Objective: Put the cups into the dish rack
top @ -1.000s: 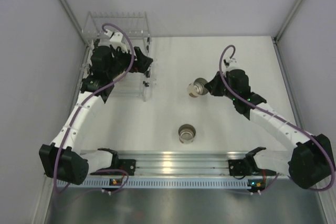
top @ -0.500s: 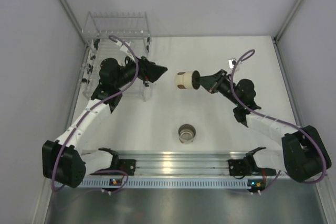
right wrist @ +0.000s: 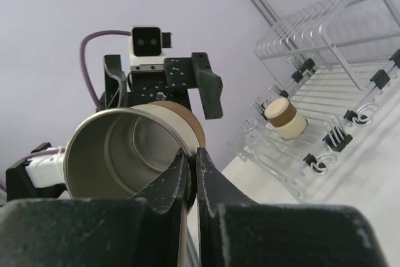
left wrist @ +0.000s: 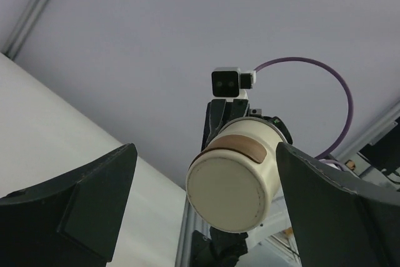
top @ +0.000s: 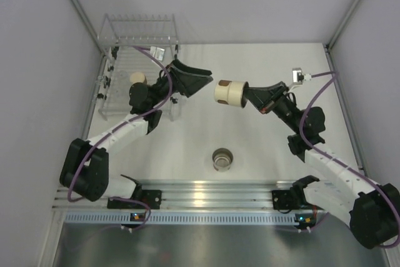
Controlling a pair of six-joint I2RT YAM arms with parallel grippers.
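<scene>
My right gripper (top: 245, 94) is shut on the rim of a cream cup with a brown band (top: 229, 94), one finger inside its shiny mouth (right wrist: 119, 154) and one outside. It holds the cup sideways in the air, base toward my left gripper (top: 201, 79). The left gripper stands open just short of that base (left wrist: 232, 186), its fingers (left wrist: 75, 211) wide on both sides and touching nothing. A second cream cup (top: 137, 78) lies in the clear dish rack (top: 139, 32), also visible as a cup (right wrist: 284, 118) in the right wrist view. A third cup (top: 222, 159) stands upright on the table.
The dish rack (right wrist: 337, 73) fills the far left corner against the left wall. Grey walls close in the table on three sides. A metal rail (top: 212, 192) with both arm bases runs along the near edge.
My right arm lifted the cup higher, turning its base toward the left gripper. My left gripper came out of the rack and swung right to face it.
</scene>
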